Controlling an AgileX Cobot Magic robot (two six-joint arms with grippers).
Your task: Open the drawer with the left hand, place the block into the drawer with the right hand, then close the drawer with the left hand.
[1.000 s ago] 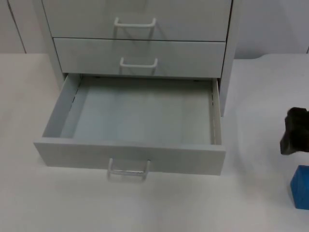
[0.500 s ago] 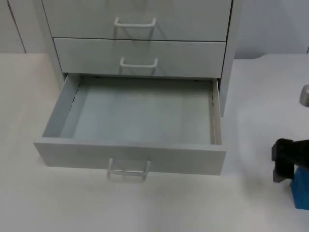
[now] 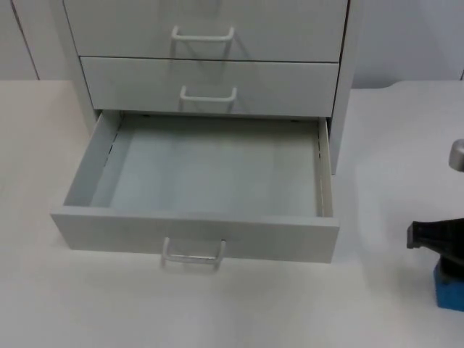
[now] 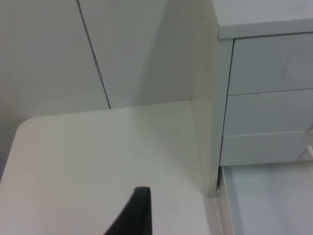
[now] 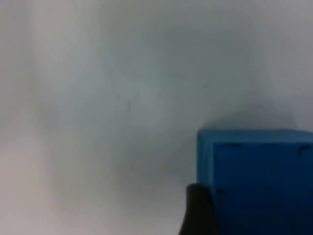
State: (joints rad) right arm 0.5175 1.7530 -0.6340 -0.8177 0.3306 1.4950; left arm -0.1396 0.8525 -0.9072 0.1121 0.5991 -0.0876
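The bottom drawer (image 3: pixel 196 196) of the pale grey cabinet (image 3: pixel 206 51) stands pulled fully out over the white worktop (image 3: pixel 65 304). It is a shallow rectangular tray with smooth, matt walls and a bare flat floor, and a slim white loop handle (image 3: pixel 192 254) sits on its front panel. The two drawers above it are shut, each with the same loop handle.

The blue block (image 3: pixel 451 288) rests on the worktop well to the right of the drawer's front corner. In the right wrist view it is a square-edged cube (image 5: pixel 257 178) with slightly scuffed, dark-flecked edges. The right gripper (image 3: pixel 444 250) is directly over the block, its black body covering the block's upper part, and one black fingertip (image 5: pixel 198 210) lies against the block's side. Whether the jaws are apart or clamped cannot be told.

The left gripper (image 4: pixel 134 215) waits beside the cabinet's left side panel, above the worktop; its jaws' state cannot be told either.
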